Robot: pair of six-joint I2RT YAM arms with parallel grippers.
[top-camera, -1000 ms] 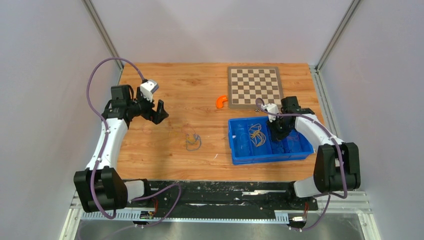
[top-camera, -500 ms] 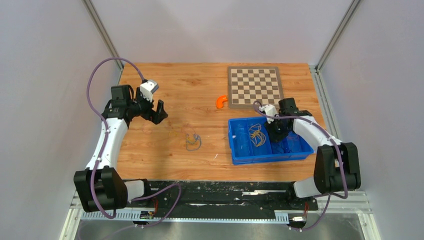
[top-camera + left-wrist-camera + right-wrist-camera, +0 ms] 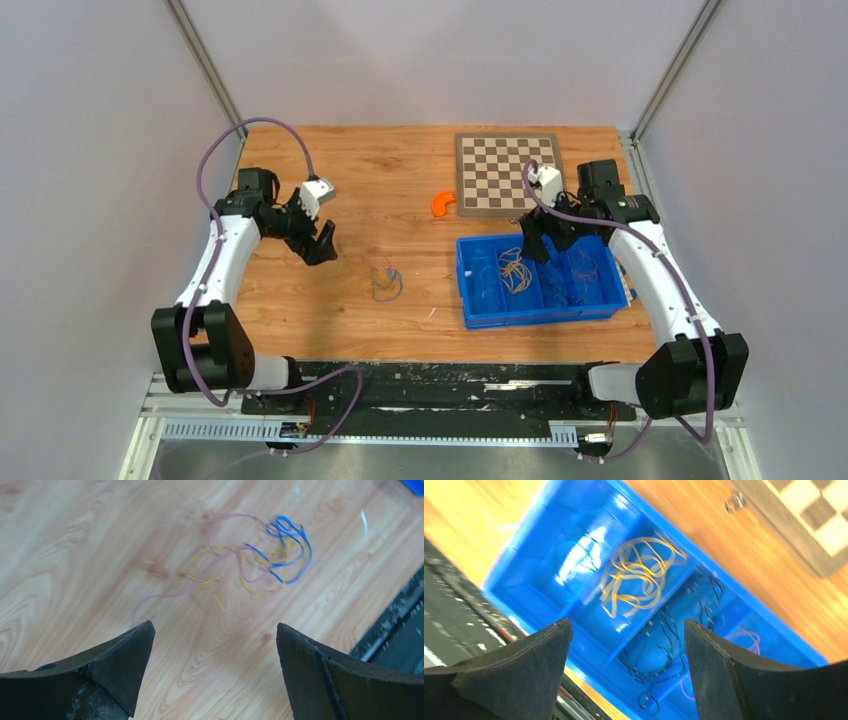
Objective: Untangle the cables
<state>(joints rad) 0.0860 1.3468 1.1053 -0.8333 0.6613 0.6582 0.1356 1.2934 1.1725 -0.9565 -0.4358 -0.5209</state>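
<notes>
A small tangle of cables [image 3: 384, 283] lies on the wooden table; in the left wrist view the tangle [image 3: 260, 560] shows blue, yellow and pinkish strands knotted together. My left gripper [image 3: 322, 245] hangs open up and to the left of it, jaws [image 3: 215, 630] wide with only bare wood between them. My right gripper [image 3: 538, 243] is open above the blue bin [image 3: 540, 315], holding nothing [image 3: 626, 625]. Below it the bin's compartments hold yellow cables [image 3: 639, 577], black cables [image 3: 664, 645] and a pink cable [image 3: 744, 637].
A chessboard [image 3: 508, 170] lies at the back right, just behind the bin. An orange curved piece [image 3: 441, 204] sits to its left. The bin wall [image 3: 539, 540] stands close to the table's near edge, by the black rail.
My right gripper has opened and lifted out of the bin, toward the chessboard, leaving the black cables in their compartment. My left gripper has lowered slightly, toward the tangle.
</notes>
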